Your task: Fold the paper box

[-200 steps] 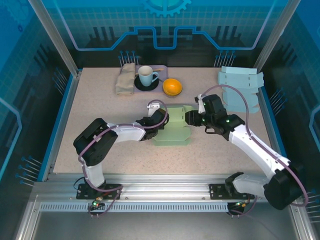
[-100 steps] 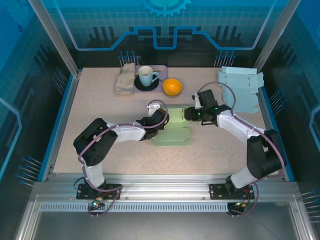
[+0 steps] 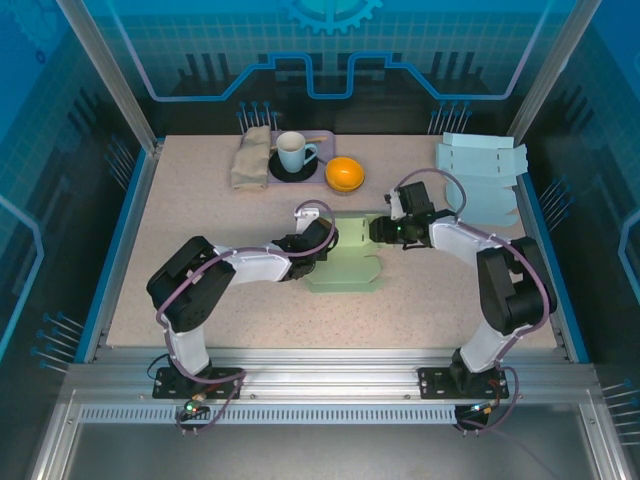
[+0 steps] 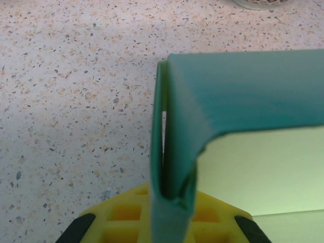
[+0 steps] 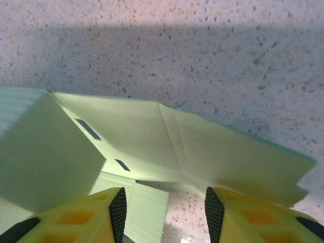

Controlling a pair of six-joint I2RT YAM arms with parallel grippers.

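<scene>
Here, the pale green paper box point(image 3: 345, 262) lies partly folded at the middle of the speckled table point(image 3: 200, 210). I see the left gripper point(image 3: 318, 240) clamped on the box's upright left wall, the doubled sheet pinched between its yellow fingers point(image 4: 126, 217). The right gripper point(image 3: 378, 230) hovers at the box's far right flap, its fingers apart, gripping nothing.

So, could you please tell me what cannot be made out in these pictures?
Left wrist view: the box in the left gripper is blurred close up and cut off at the right edge.
Right wrist view: whether the right gripper touches the box; the bottom edge cuts off its fingers.
Top view: the left gripper's tips, hidden by its wrist; what the cup holds, too small.
</scene>
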